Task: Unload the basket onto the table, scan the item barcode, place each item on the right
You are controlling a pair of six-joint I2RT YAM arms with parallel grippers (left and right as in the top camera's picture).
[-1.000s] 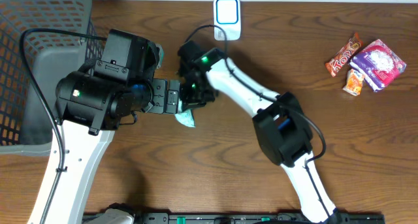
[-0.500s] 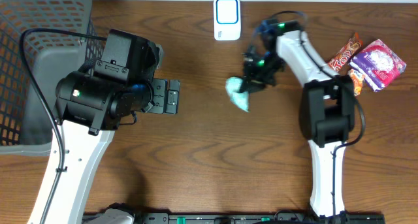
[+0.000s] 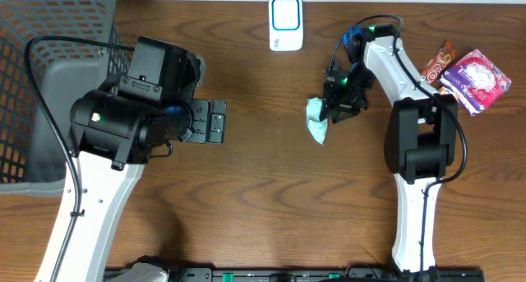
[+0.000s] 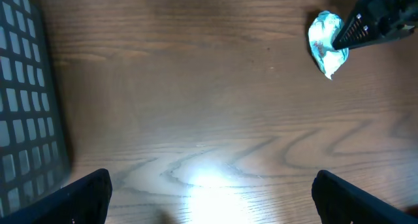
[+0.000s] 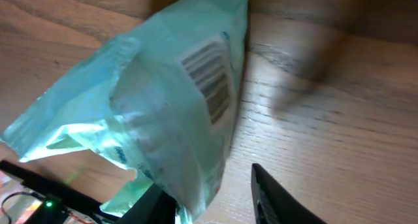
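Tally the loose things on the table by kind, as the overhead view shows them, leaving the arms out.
Snack packets: 4 (mint-green plastic packet, orange-brown candy bar wrapper, pink and white plastic packet, small orange and white packet)
White barcode scanner with a blue-edged window: 1
Grey plastic mesh basket: 1
Total: 6

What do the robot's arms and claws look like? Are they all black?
Not all black. Each arm has white tubes and chunky black joints. A black cable loops over the left arm, and the right arm shows tiny green lights. The left claw and right claw are black.
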